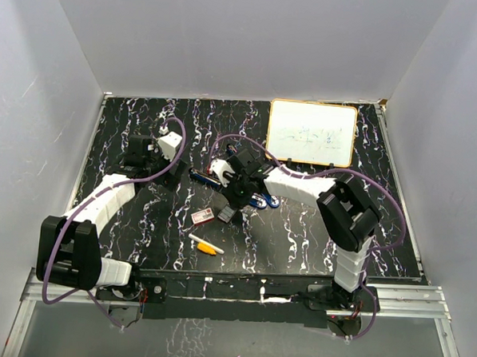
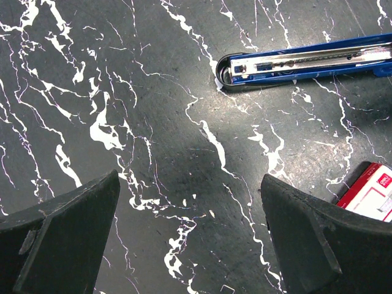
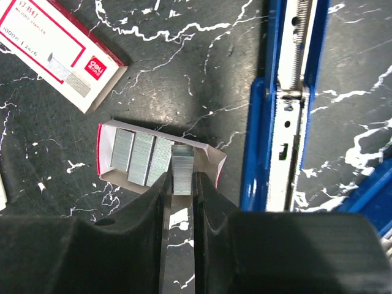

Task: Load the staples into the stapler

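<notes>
My right gripper (image 3: pixel 182 182) is shut on one silvery staple strip (image 3: pixel 182 166), held at the edge of the small open cardboard tray (image 3: pixel 208 160). Three more strips (image 3: pixel 136 158) lie in that tray. The red-and-white box sleeve (image 3: pixel 58 52) lies to the upper left. The blue stapler (image 3: pixel 288 110) lies open just right of the fingers, its metal channel facing up. In the top view the right gripper (image 1: pixel 225 211) is beside the box (image 1: pixel 204 217). My left gripper (image 2: pixel 190 239) is open and empty above bare table; the stapler's end (image 2: pixel 294 61) lies ahead of it.
A yellow-and-white marker (image 1: pixel 206 244) lies near the front of the black marbled table (image 1: pixel 140 221). A small whiteboard (image 1: pixel 312 133) lies at the back right. White walls enclose the table on three sides. The box corner (image 2: pixel 373 193) shows by the left gripper's right finger.
</notes>
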Robot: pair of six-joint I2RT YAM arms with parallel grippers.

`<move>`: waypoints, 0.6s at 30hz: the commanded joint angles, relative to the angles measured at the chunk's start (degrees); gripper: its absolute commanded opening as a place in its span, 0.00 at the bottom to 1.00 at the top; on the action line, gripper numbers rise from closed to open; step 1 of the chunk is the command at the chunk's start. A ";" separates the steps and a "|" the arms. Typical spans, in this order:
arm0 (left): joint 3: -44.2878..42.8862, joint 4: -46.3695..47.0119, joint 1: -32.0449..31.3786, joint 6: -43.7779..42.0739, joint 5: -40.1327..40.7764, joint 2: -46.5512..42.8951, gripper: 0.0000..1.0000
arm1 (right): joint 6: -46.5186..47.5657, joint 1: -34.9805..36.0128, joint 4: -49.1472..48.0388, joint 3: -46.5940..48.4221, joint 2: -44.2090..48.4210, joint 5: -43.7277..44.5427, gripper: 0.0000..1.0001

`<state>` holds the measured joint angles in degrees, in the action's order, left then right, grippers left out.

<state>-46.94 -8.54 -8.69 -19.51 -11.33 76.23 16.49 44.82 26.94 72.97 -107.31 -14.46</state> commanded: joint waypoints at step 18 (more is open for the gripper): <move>-0.61 -1.49 0.12 -0.97 0.00 -2.52 0.97 | 2.09 -0.34 -4.18 1.59 -2.58 -3.53 0.27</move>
<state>-46.94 -9.47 -8.69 -20.01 -11.33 76.18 18.35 44.82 26.44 72.97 -110.02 -20.29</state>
